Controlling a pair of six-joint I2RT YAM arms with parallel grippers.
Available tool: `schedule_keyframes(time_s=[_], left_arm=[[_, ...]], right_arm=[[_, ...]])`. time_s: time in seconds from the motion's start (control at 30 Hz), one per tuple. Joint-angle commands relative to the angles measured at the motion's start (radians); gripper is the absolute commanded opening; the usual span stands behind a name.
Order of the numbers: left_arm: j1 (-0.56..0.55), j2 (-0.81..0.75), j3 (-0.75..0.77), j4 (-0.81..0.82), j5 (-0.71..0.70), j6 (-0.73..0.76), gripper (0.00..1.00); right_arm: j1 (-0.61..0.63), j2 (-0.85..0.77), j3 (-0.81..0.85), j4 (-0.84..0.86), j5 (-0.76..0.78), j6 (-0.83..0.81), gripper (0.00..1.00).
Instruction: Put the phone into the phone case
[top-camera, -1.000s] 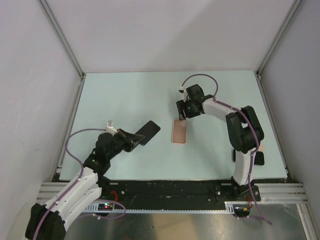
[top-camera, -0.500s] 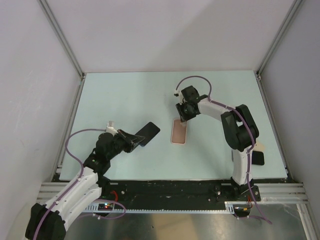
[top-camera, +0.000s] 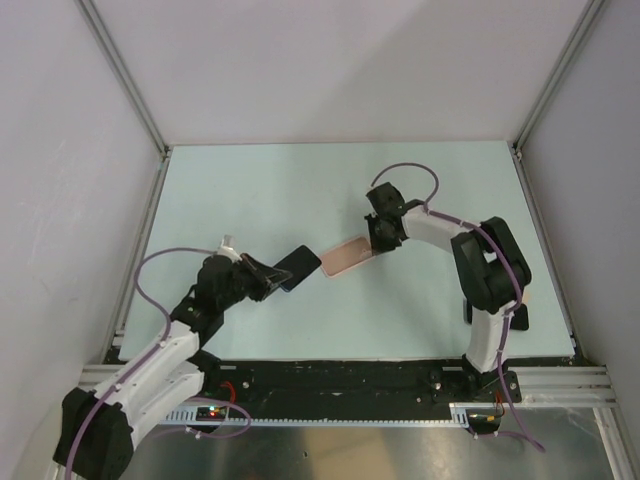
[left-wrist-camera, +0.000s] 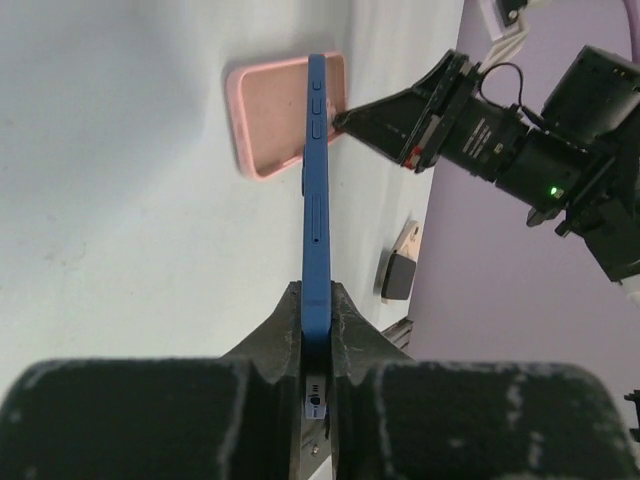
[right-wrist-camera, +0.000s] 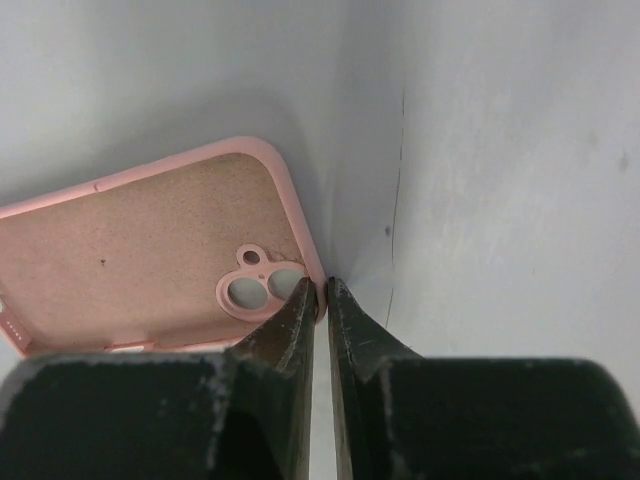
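I'm holding the phone (top-camera: 298, 266) broad side up, clamped in the left claw (top-camera: 272, 279) left of centre; the case (top-camera: 345, 257) is lying hollow-up just right of it, long axes nearly lining up; the right claw (top-camera: 377, 240) is pinching its far corner.

You see bright, even light with soft shadows; up close, the left gripper (left-wrist-camera: 317, 300) and right gripper (right-wrist-camera: 321, 290) blur.

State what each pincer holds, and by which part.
Left pincer grips the phone near one end; right pincer pinches the phone case rim beside its camera holes.
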Motion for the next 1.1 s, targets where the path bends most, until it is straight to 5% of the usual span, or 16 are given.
schedule_keyframes(time_s=[0.0, 0.13, 0.33, 0.43, 0.67, 1.07], left_arm=[[0.008, 0.067, 0.125, 0.073, 0.076, 0.094, 0.00], [0.007, 0.158, 0.183, 0.088, 0.121, 0.122, 0.00], [-0.019, 0.267, 0.224, 0.124, 0.149, 0.129, 0.00], [-0.046, 0.340, 0.252, 0.151, 0.145, 0.128, 0.00], [-0.110, 0.518, 0.343, 0.223, 0.135, 0.108, 0.00], [-0.168, 0.755, 0.427, 0.345, 0.145, 0.061, 0.00]], right_arm=[[0.029, -0.109, -0.106, -0.006, 0.040, 0.110, 0.11], [0.033, -0.136, -0.142, 0.002, 0.037, 0.135, 0.18], [0.036, -0.187, -0.178, 0.043, -0.001, 0.191, 0.64], [0.011, -0.235, -0.203, 0.078, -0.018, 0.212, 0.73], [-0.084, -0.293, -0.239, 0.184, -0.116, 0.274, 0.72], [-0.120, -0.226, -0.239, 0.239, -0.182, 0.329, 0.44]])
